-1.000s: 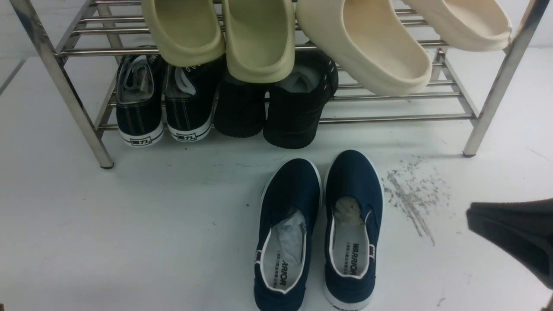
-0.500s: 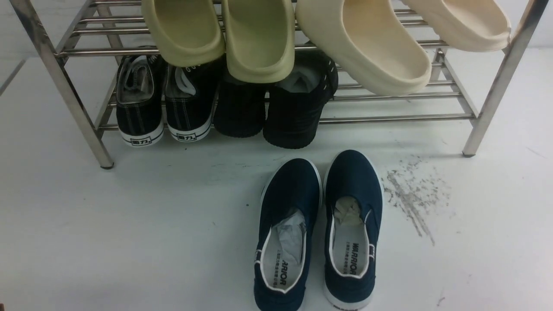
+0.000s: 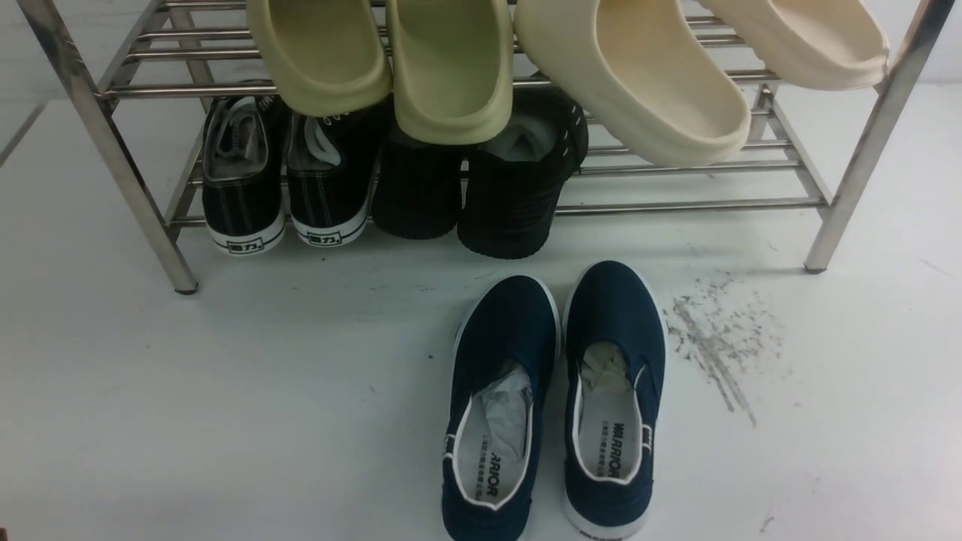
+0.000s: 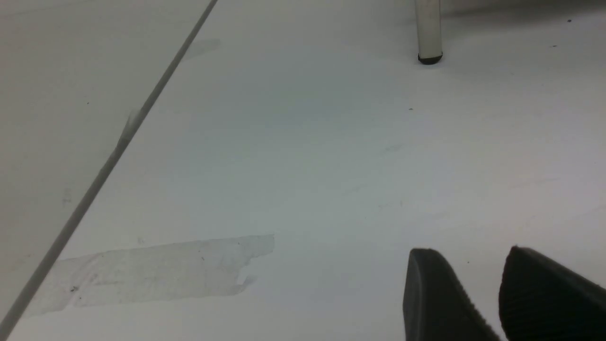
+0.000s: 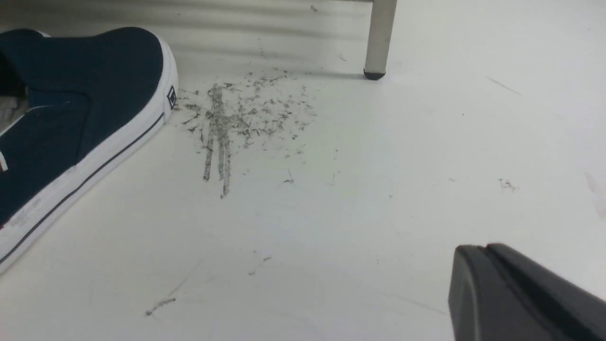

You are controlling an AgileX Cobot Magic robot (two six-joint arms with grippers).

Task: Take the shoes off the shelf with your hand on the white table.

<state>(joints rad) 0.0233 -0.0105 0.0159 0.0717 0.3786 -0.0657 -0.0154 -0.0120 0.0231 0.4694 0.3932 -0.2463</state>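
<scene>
The two navy-blue shoes stand side by side on the white table (image 3: 225, 421) in front of the shelf (image 3: 676, 204), the left one (image 3: 496, 406) and the right one (image 3: 616, 398), toes toward the rack. The right shoe's toe (image 5: 80, 118) also shows in the right wrist view. My right gripper (image 5: 483, 248) hangs low over the table to the right of that shoe, shut and empty. My left gripper (image 4: 471, 253) is open over bare table with nothing between its fingers. Neither gripper appears in the front view.
Black lace-up sneakers (image 3: 282, 173) and all-black shoes (image 3: 481, 180) sit on the lower tier, with yellow-green slippers (image 3: 383, 60) and cream slippers (image 3: 676, 75) above. Dark scuff marks (image 3: 714, 338) lie right of the navy pair. Shelf legs (image 5: 378, 42) (image 4: 428, 33) stand nearby. A tape patch (image 4: 151, 274) is on the table.
A second ago my right gripper showed at the front view's right edge; it has drawn back out of that view. The shoes have not moved.
</scene>
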